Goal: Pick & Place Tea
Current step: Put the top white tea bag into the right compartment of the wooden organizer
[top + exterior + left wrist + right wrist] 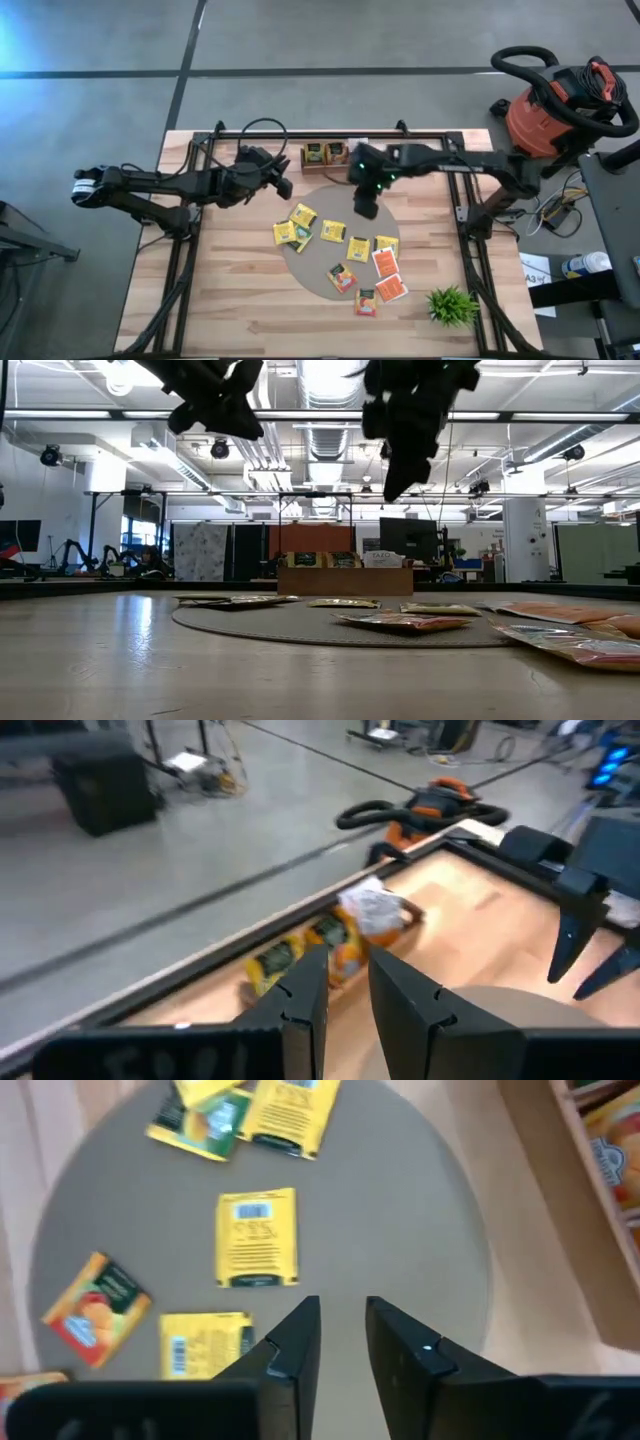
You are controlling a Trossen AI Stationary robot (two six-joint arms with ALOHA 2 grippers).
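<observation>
The left gripper (283, 185) is hanging above the table's (240, 310) back left part, its fingers (300, 1005) standing a narrow gap apart with nothing between them. Right of it, the tea packets (332, 231) are lying scattered on the round grey mat (312, 265), a few orange ones (384, 262) spilling over the mat's right edge onto the wood; more packets are sitting, as far as the blur allows, in the wooden tray (325, 155) at the back edge. The right gripper (364, 208) is hovering over the mat's back part, fingers (290, 1350) nearly together, empty. A green plant (451, 305) is standing at front right.
</observation>
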